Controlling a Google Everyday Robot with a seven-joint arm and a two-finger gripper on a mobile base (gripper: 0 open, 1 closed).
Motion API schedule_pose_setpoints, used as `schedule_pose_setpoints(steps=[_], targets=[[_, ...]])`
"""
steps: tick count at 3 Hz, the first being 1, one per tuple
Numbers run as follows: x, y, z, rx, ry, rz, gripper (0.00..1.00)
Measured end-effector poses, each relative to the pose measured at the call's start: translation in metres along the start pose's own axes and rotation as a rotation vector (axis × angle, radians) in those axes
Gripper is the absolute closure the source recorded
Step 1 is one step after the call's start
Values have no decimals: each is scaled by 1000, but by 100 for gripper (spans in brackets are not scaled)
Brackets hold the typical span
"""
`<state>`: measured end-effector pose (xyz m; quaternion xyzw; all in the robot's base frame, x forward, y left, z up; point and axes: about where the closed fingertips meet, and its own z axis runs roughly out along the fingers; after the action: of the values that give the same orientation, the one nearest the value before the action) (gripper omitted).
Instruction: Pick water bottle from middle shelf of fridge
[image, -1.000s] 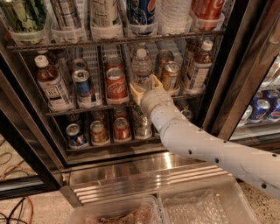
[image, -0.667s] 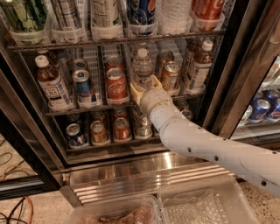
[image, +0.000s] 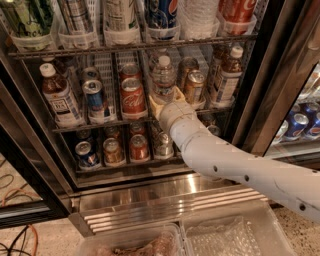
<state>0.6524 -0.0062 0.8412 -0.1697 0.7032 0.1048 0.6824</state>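
The water bottle (image: 163, 75), clear with a white cap, stands upright in a lane of the middle shelf (image: 100, 123) of the fridge (image: 260, 100), between a red cola can and a gold can. My gripper (image: 166, 101) is right at the bottle's lower part and hides its base. My white arm (image: 230, 165) reaches in from the lower right, over the steel base strip (image: 150, 192). The fridge door is open.
Brown-liquid bottles (image: 59, 95) (image: 227, 75) stand at both ends of the middle shelf. The red cola can (image: 133, 96) and the gold can (image: 194, 86) flank the bottle. Small cans (image: 139, 147) fill the lower rack. Clear bins (image: 235, 235) lie below.
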Motion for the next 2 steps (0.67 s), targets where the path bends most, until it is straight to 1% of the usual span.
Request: schedule_pose_setpoints(steps=[1, 2], targets=[[-3, 0, 0, 0, 0, 0, 100], [-14, -6, -9, 16, -8, 6, 100]])
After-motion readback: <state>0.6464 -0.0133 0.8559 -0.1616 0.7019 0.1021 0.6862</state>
